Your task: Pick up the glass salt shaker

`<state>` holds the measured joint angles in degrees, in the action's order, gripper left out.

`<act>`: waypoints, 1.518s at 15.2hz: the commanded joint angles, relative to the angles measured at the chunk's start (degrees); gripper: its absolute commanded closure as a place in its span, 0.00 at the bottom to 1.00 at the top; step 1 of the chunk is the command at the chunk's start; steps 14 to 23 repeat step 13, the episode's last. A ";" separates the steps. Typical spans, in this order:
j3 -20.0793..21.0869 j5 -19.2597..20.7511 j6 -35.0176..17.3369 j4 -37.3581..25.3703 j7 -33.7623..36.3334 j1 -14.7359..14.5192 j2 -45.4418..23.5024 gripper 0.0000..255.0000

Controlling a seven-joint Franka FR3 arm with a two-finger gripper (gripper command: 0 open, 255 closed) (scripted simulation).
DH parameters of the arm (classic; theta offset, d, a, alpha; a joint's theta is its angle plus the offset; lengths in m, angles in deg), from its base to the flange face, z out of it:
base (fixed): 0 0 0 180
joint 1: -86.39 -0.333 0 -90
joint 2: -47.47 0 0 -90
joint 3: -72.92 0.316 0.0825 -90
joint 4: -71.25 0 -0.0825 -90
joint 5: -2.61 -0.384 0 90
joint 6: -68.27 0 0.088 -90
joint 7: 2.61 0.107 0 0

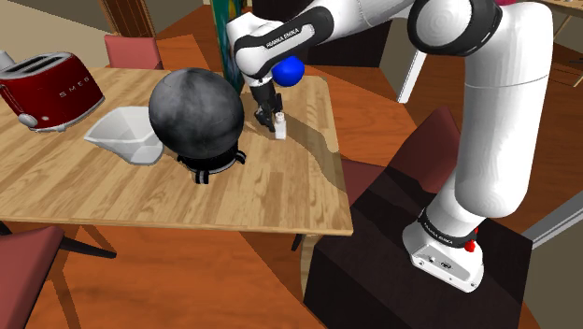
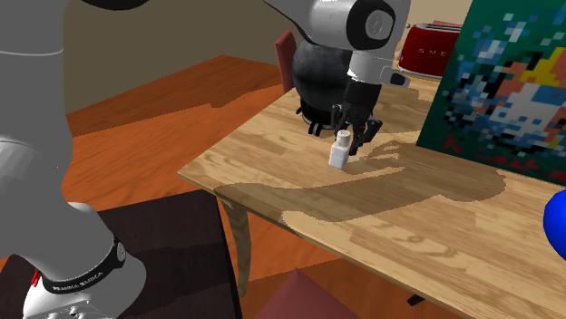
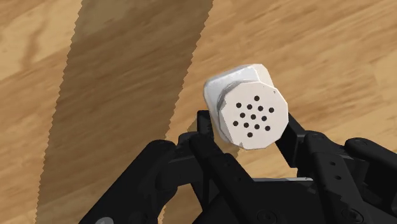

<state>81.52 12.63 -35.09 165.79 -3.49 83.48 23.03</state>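
Observation:
The salt shaker (image 3: 245, 114) is a small white block with a many-sided cap dotted with holes. It sits between my gripper's (image 3: 248, 130) two black fingers, which are still open around it. In the shoulder view the shaker (image 1: 279, 126) is below the gripper (image 1: 273, 117), near the table's far right part, beside a dark round pot. In the second exterior view the shaker (image 2: 338, 149) leans slightly, its base at or just above the wooden table (image 2: 299, 181), with the gripper (image 2: 352, 136) open around its top.
A dark round pot (image 1: 198, 112) stands just to the shoulder view's left of the shaker, then a white angular bowl (image 1: 126, 135) and a red toaster (image 1: 47, 89). A blue ball (image 1: 289, 70) and a colourful box (image 2: 508, 91) lie behind. Chairs ring the table.

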 commanded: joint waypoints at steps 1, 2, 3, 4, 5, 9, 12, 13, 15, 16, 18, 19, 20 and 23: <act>0.06 -0.13 1.33 -0.88 -0.14 -0.04 0.45 1.00; 0.08 -0.19 1.98 -1.27 -0.24 -0.04 0.71 1.00; 0.10 -0.24 2.63 -1.68 -0.33 -0.04 0.97 1.00; 0.12 -0.30 3.29 -2.10 -0.42 -0.05 1.21 1.00; 0.14 -0.35 3.95 -2.54 -0.51 -0.05 1.44 1.00; 0.21 -0.54 6.64 -4.45 -0.87 -0.09 2.26 1.00; 0.25 -0.63 8.12 -5.57 -1.05 -0.12 2.63 1.00; 0.25 -0.63 8.12 -5.57 -1.05 -0.12 2.63 1.00; 0.25 -0.63 8.12 -5.57 -1.05 -0.12 2.63 1.00; 0.25 -0.63 8.12 -5.57 -1.05 -0.12 2.63 1.00; 0.25 -0.63 8.12 -5.57 -1.05 -0.12 2.63 1.00; 0.25 -0.63 8.12 -5.57 -1.05 -0.12 2.63 1.00; 0.25 -0.63 8.12 -5.57 -1.05 -0.12 2.63 1.00; 0.25 -0.63 8.12 -5.57 -1.05 -0.12 2.63 1.00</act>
